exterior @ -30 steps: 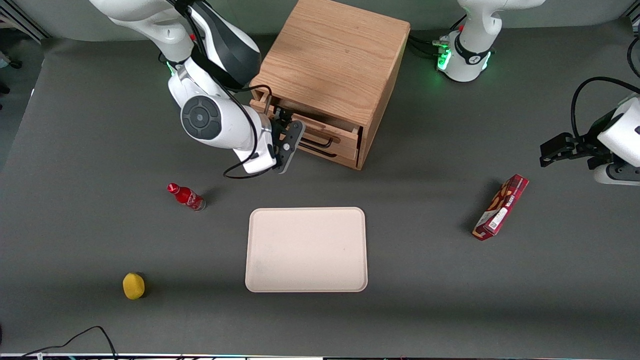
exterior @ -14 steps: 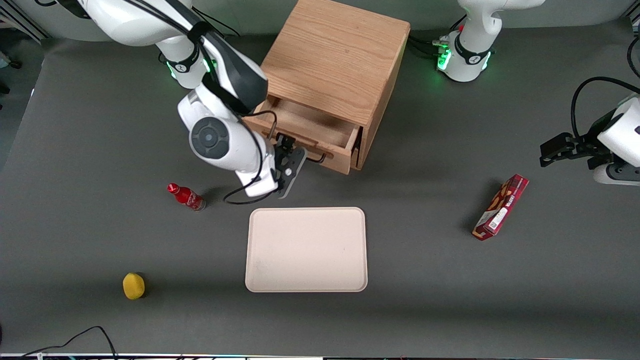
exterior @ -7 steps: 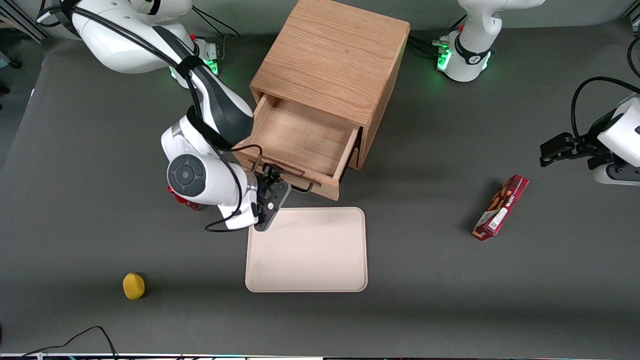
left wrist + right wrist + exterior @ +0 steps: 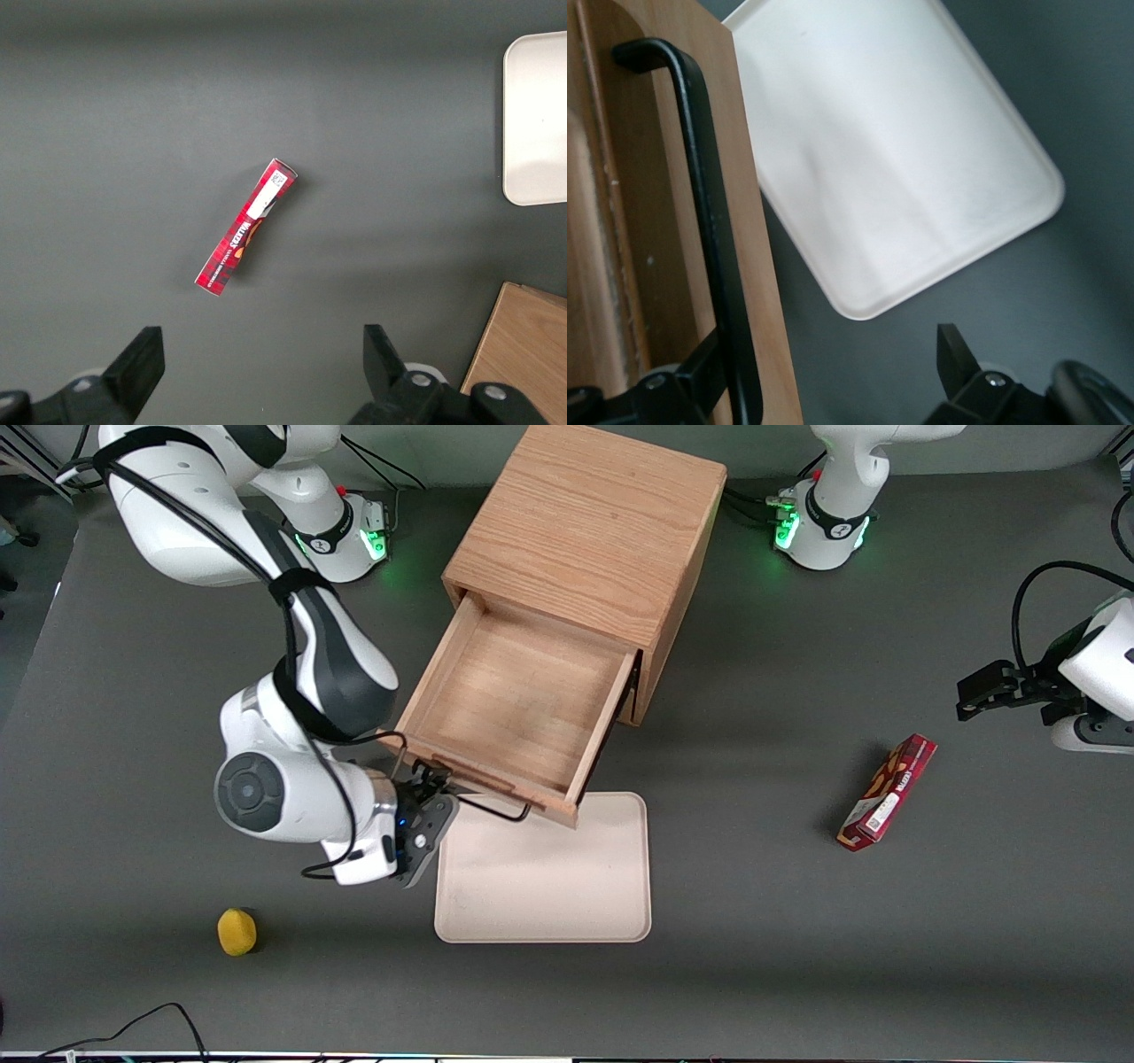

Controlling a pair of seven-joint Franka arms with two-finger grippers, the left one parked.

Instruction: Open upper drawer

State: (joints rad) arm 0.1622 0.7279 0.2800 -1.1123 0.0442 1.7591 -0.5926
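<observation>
The upper drawer (image 4: 514,691) stands pulled far out of the oak cabinet (image 4: 589,522), and its bare wooden floor shows. Its front panel (image 4: 664,221) overhangs the edge of the tray. The black wire handle (image 4: 487,810) (image 4: 709,230) runs across that panel. My right gripper (image 4: 423,784) (image 4: 828,372) is at the working arm's end of the handle. It is open: one finger (image 4: 700,381) sits against the handle bar, and the other finger (image 4: 954,354) hangs well apart over the grey table.
A cream tray (image 4: 549,877) (image 4: 886,159) lies nearer to the front camera than the drawer, partly under its front. A red snack box (image 4: 888,793) (image 4: 246,237) lies toward the parked arm's end. A yellow ball-like thing (image 4: 236,932) sits near the front edge.
The upper drawer has slid from barely open to far out, toward the front camera. My gripper travelled with the handle and now hangs over the tray's edge.
</observation>
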